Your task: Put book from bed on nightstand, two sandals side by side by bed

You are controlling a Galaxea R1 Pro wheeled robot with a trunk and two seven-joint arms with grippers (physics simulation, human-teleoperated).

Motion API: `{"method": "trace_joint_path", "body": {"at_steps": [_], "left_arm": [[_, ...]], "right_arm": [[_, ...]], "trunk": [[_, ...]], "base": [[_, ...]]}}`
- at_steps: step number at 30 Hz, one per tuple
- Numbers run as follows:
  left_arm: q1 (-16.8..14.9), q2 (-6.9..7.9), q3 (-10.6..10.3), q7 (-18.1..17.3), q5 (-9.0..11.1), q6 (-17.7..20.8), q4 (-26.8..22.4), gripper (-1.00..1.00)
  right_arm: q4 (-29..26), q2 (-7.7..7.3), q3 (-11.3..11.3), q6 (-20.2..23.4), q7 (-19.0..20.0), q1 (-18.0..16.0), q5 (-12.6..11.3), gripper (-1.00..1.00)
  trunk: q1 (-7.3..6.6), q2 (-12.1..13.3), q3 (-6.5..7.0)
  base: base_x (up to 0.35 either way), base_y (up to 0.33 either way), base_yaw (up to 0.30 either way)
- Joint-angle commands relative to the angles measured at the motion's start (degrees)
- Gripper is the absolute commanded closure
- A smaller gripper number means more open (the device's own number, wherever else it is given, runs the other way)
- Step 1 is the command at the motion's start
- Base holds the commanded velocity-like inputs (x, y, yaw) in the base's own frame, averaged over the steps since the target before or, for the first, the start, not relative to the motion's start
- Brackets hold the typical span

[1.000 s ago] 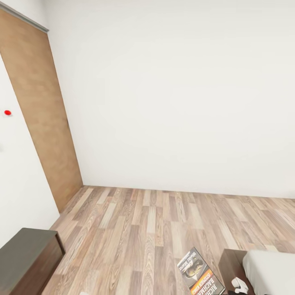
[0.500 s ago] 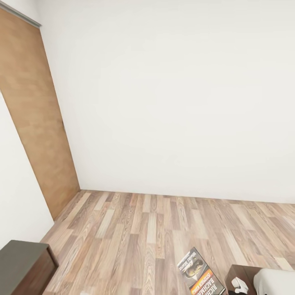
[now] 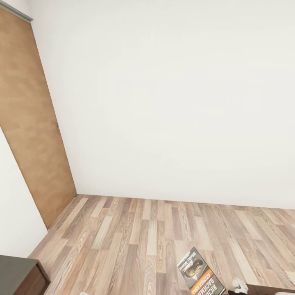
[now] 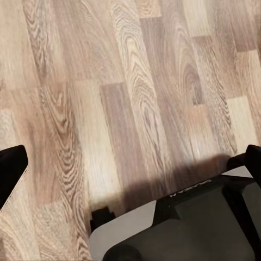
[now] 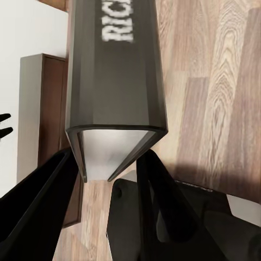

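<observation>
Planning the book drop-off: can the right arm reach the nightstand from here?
Probably not yet. The right claw grips the book, but the nightstand sits at the far left edge, across open floor.

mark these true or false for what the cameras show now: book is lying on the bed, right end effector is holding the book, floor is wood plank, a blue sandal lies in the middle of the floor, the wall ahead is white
1. The book is lying on the bed. False: it is held up over the floor, gripped by the right end effector.
2. The right end effector is holding the book. True: in the right wrist view its dark fingers close on the book's lower edge.
3. The floor is wood plank. True.
4. A blue sandal lies in the middle of the floor. False: the floor in the head view shows bare planks there.
5. The wall ahead is white. True, with a brown door to its left.
</observation>
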Motion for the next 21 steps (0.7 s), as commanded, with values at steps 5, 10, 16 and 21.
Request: {"method": "trace_joint_path", "body": {"at_steps": [5, 10, 16, 21], "left_arm": [[0.0, 0.02, 0.5, -0.1, -0.6, -0.3, 0.0, -1.0], [0.0, 0.01, 0.5, -0.1, -0.6, -0.3, 0.0, -1.0], [0.0, 0.03, 0.4, -0.1, -0.6, -0.3, 0.1, -1.0], [0.0, 0.03, 0.5, -0.1, -0.6, -0.3, 0.0, -1.0]], "right_arm": [[0.0, 0.02, -0.7, 0.6, 0.2, 0.0, 0.2, 1.0], [0.0, 0.02, -0.7, 0.6, 0.3, 0.0, 0.2, 1.0], [0.0, 0.02, -0.7, 0.6, 0.3, 0.0, 0.2, 1.0], [-0.1, 0.02, -0.7, 0.7, 0.3, 0.0, 0.2, 1.0]], "trunk": [[0.05, 0.0, -0.02], [0.05, 0.0, 0.04], [0.05, 0.0, 0.18], [0.05, 0.0, 0.18]], "base": [[0.32, 0.0, 0.0], [0.32, 0.0, 0.0], [0.32, 0.0, 0.0], [0.32, 0.0, 0.0]]}}
